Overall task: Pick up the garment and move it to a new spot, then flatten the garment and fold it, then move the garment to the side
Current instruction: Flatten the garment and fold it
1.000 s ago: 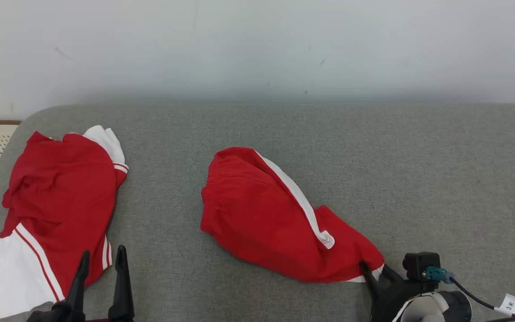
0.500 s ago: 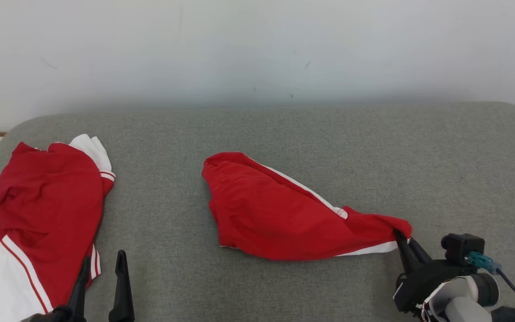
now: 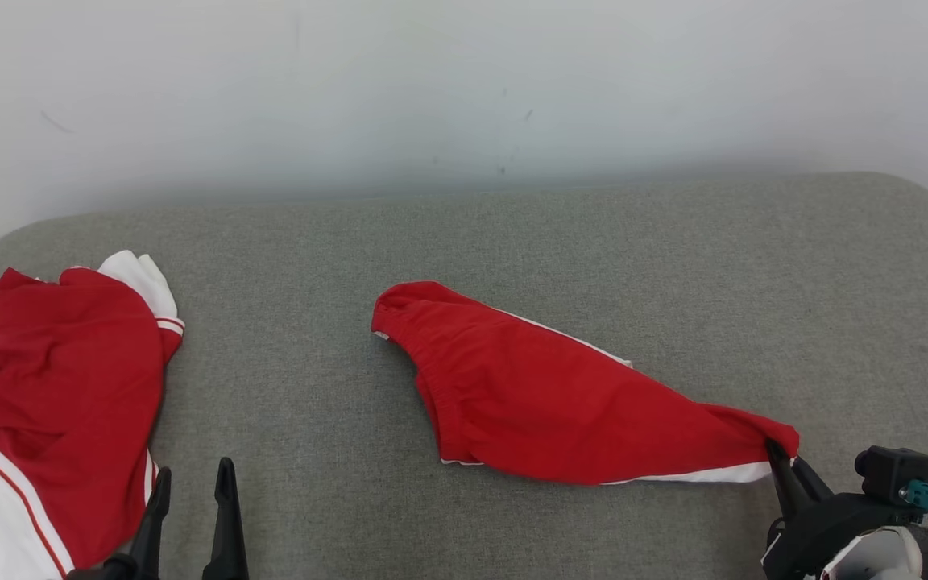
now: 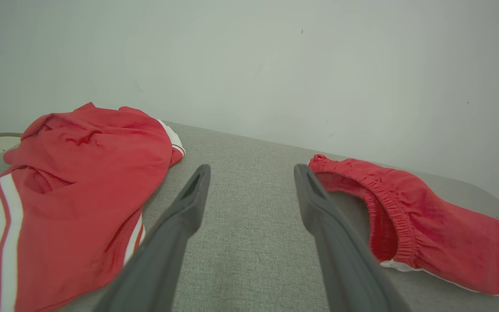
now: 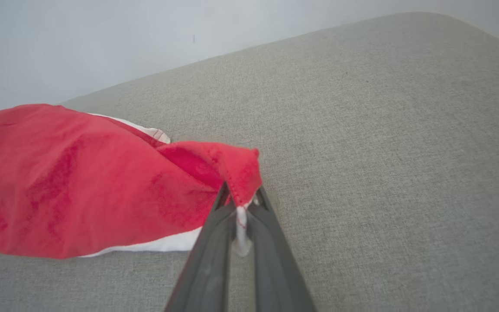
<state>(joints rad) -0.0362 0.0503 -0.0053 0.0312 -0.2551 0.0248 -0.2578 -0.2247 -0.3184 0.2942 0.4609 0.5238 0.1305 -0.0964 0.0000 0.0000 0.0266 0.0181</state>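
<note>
1. Overhead, in the head view, the red shorts (image 3: 561,411) lie stretched across the middle of the grey cushion (image 3: 512,242), with the waistband toward the left and one leg hem drawn out to the lower right. The right gripper (image 3: 782,459) is pinched closed on that hem corner. The left gripper (image 3: 195,467) stands at the lower left, fingers spread and empty, just beside a red-and-white top (image 3: 53,403) lying at the cushion's left end, well apart from the shorts.
2. Next, in the left wrist view, the left gripper's two fingers stand wide apart over bare cushion with nothing between them. The top is on their left and the shorts' elastic waistband on their right.
3. Lastly, in the right wrist view, the right gripper's fingers are pressed together on the shorts' red corner and its white trim, and the fabric drapes over their tips. The rest of the shorts rests on the cushion to the left.
</note>
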